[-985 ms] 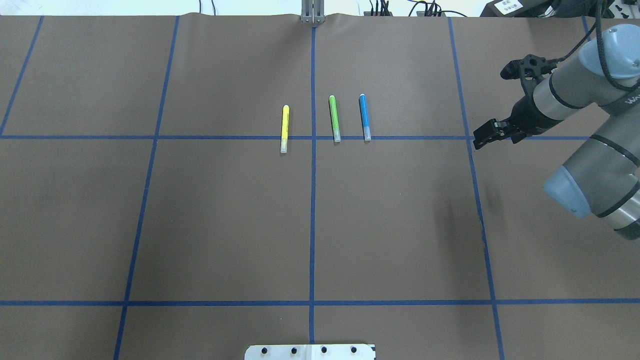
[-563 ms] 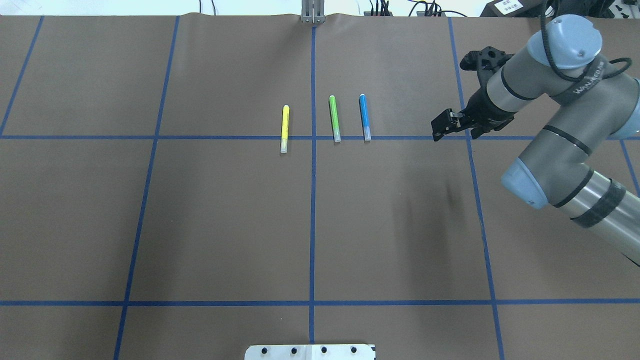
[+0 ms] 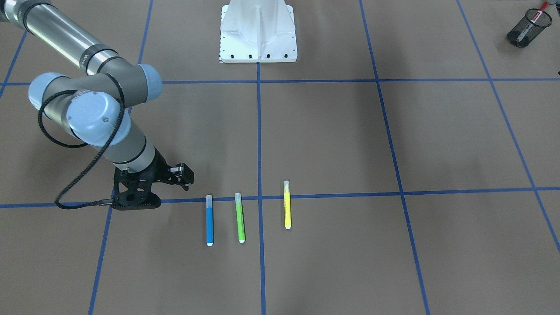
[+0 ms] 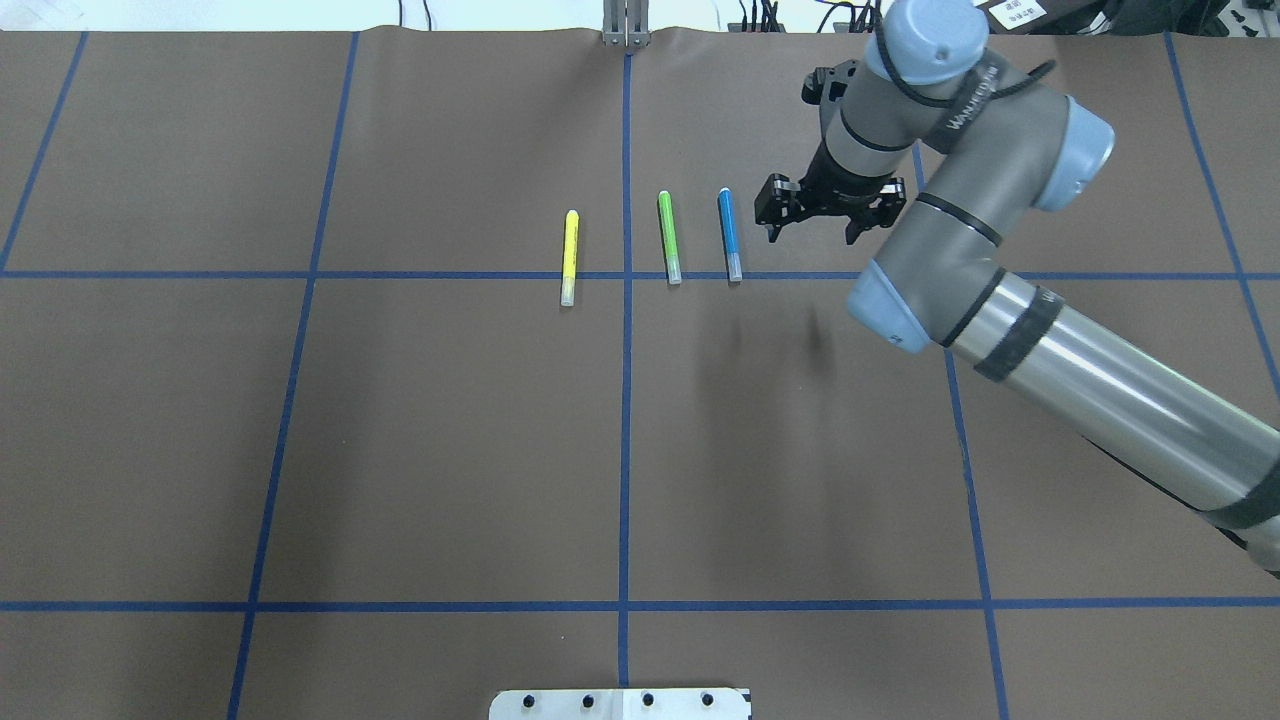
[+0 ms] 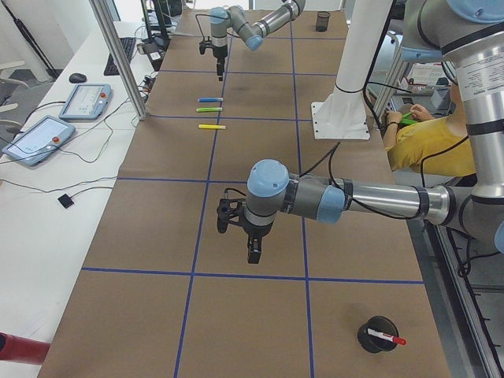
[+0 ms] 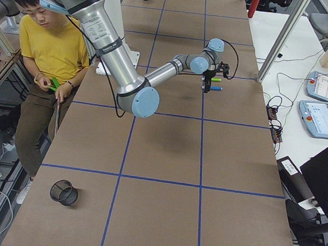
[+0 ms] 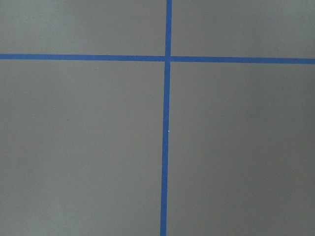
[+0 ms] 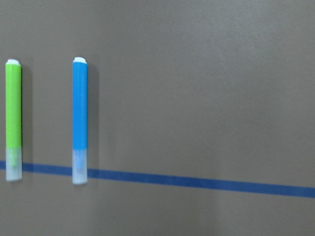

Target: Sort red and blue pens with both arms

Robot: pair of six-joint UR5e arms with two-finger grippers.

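Fingers [image 4: 775, 212] of R gripper [image 4: 822, 228] spread wide, empty, near blue highlighter [image 4: 730, 235]; pen prob. light, stiff, slick plastic, so pinch mid-barrel across width; L gripper [image 5: 253, 257]: empty, can't tell if open.

White lettering is printed on a black strap [image 4: 965, 108] around the right arm [image 4: 1080, 360], too small to be read.
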